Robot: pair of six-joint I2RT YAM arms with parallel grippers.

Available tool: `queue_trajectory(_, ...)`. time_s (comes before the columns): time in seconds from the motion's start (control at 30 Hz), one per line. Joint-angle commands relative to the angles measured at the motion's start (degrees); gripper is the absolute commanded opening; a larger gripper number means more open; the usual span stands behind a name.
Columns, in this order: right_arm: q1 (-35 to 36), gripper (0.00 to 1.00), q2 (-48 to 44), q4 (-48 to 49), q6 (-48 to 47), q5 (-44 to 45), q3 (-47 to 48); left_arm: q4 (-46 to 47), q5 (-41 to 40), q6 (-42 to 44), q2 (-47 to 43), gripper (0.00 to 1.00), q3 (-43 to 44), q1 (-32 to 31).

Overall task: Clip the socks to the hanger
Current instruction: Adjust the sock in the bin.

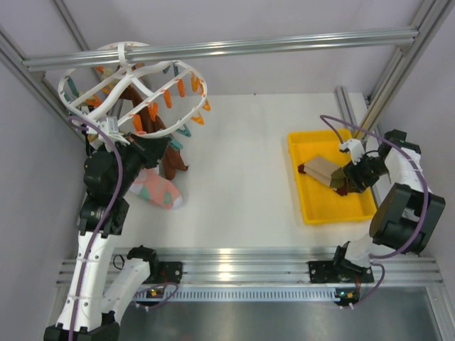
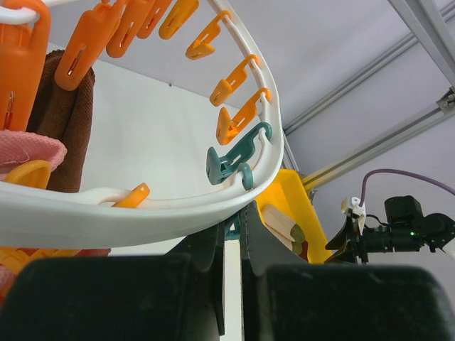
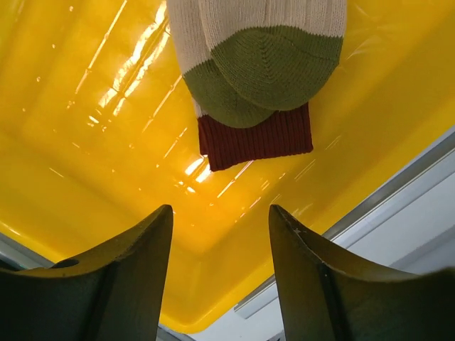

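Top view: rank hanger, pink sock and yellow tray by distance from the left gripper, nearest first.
1. hanger: back left, its rim right at the left gripper.
2. pink sock: hanging from the hanger, just right of the left arm.
3. yellow tray: across the table, on the right side.

The white ring hanger [image 1: 134, 77] hung tilted, maroon socks [image 1: 170, 160] dangling beneath, a pink patterned sock [image 1: 158, 188] nearby, and beige-green socks [image 1: 323, 169] lay in the yellow tray [image 1: 313, 209].

top external: no readable text | left wrist: no readable text | right wrist: no readable text
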Motion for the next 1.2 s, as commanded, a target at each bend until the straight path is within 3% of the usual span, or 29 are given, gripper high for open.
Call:
queue_trajectory(0.0, -0.46, 0.55, 1.71, 2.4, -3.25, 3.02, -0.31, 5.01, -8.77, 1.66, 2.58, 0.0, 0.35, 1.56)
queue_trajectory(0.5, 2.52, 0.48, 10.68, 17.43, 3.52, 2.5, -2.94, 5.45, -8.95, 2.19, 2.93, 0.0, -0.35, 1.56)
queue_trajectory(0.6, 3.4, 0.43, 11.39, 18.84, 3.52, 3.9, -4.26, 5.36, -9.12, 2.46, 2.67, 0.0, -0.26, 1.56)
queue_trajectory(0.67, 3.41, 0.33, 11.74, 19.19, 3.17, 4.69, -4.96, 5.19, -9.12, 2.63, 2.49, 0.0, -0.26, 1.56)
queue_trajectory(0.7, 3.41, 0.28, 11.83, 19.02, 3.0, 4.96, -4.97, 5.19, -9.21, 2.63, 2.49, 0.0, -0.26, 1.56)
queue_trajectory(0.73, 3.49, 0.16, 11.83, 18.58, 2.65, 5.05, -4.88, 5.19, -9.21, 2.72, 2.41, 0.0, -0.26, 1.56)
queue_trajectory(0.83, 3.32, 0.0, 10.26, 15.86, 1.59, 4.96, -4.26, 5.27, -9.03, 2.54, 2.58, 0.0, -0.26, 1.56)
queue_trajectory(1.03, 2.88, 0.0, 3.84, 4.53, 1.84, -0.66, 1.53, 5.36, -8.68, 2.63, 2.32, 0.0, -0.44, 1.56)
queue_trajectory(1.17, 2.35, 0.0, 2.6, -3.47, 1.85, -3.56, 10.38, 5.27, -8.6, 2.54, 2.14, 0.0, -0.35, 1.56)
